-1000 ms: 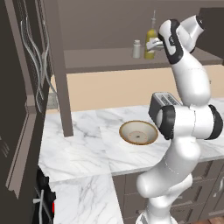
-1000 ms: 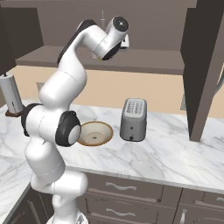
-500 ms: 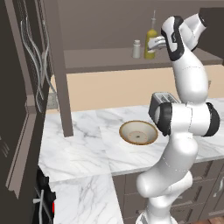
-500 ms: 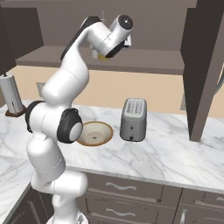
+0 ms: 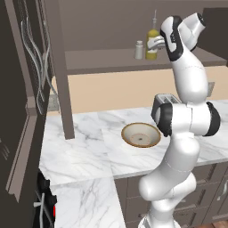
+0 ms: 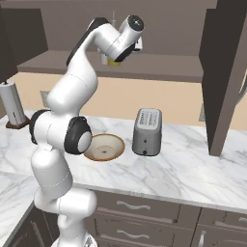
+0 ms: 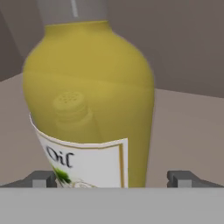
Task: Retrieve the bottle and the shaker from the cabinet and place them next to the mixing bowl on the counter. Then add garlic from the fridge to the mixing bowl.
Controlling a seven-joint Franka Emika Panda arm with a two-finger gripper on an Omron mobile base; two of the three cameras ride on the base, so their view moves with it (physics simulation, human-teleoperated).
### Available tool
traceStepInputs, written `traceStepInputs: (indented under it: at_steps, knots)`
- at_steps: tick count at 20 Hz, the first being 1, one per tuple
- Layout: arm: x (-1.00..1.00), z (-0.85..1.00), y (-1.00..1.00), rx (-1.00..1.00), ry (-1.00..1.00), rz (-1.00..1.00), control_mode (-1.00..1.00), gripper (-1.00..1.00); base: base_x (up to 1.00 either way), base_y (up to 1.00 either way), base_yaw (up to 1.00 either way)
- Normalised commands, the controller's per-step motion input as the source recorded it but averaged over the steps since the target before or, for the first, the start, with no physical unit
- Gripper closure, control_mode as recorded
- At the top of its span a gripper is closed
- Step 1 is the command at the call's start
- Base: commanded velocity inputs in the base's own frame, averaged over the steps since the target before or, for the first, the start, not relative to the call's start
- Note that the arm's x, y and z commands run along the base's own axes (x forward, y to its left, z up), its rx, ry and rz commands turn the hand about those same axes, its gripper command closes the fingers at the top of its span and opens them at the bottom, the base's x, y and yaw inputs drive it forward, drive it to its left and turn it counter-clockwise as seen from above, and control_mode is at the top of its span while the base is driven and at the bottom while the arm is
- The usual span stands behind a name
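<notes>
The yellow-olive bottle [image 5: 152, 46] stands on the cabinet shelf [image 5: 102, 60], with the small grey shaker [image 5: 139, 50] just to its left. My gripper [image 5: 157, 43] is raised to the shelf, level with the bottle. In the hand view the bottle [image 7: 89, 87] is very close, its oil label facing me. My gripper [image 7: 113, 179] is open, one fingertip [image 7: 43, 178] on either side of the bottle, the left one up against it. The shaker's outline shows through the bottle glass. The mixing bowl [image 5: 141, 134] sits on the marble counter [image 5: 84, 142] below, seen from the right too [image 6: 102, 147].
A silver toaster [image 6: 147, 131] stands on the counter right of the bowl. A paper towel holder [image 6: 13, 103] stands at the far left. An open cabinet door [image 6: 224, 72] hangs at the right, and another dark door panel [image 5: 58, 67] comes down to the counter left of the shelf.
The hand has moved in toward the shelf and now has the bottle between its open fingers. The bottle has shifted slightly to the left; shaker and bowl have not moved.
</notes>
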Motion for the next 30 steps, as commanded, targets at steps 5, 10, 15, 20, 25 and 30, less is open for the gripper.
traceStepInputs:
  at_steps: [5,10,15,20,25,30]
  knots:
    - [0.00,0.00,0.01,0.00,0.00,0.00,-1.00,-1.00,0.00,0.00,0.00]
    - [0.00,0.00,0.09,0.00,0.00,0.00,-1.00,-1.00,0.00,0.00,0.00]
    - [0.00,0.00,0.13,0.00,0.00,0.00,-1.00,-1.00,0.00,0.00,0.00]
    - [0.00,0.00,0.00,0.00,0.00,0.00,-1.00,1.00,0.00,0.00,0.00]
    - [0.00,0.00,0.00,0.00,0.00,0.00,-1.00,1.00,0.00,0.00,0.00]
    - [-0.03,0.00,0.00,0.00,-0.01,0.00,-1.00,1.00,0.00,0.00,0.00]
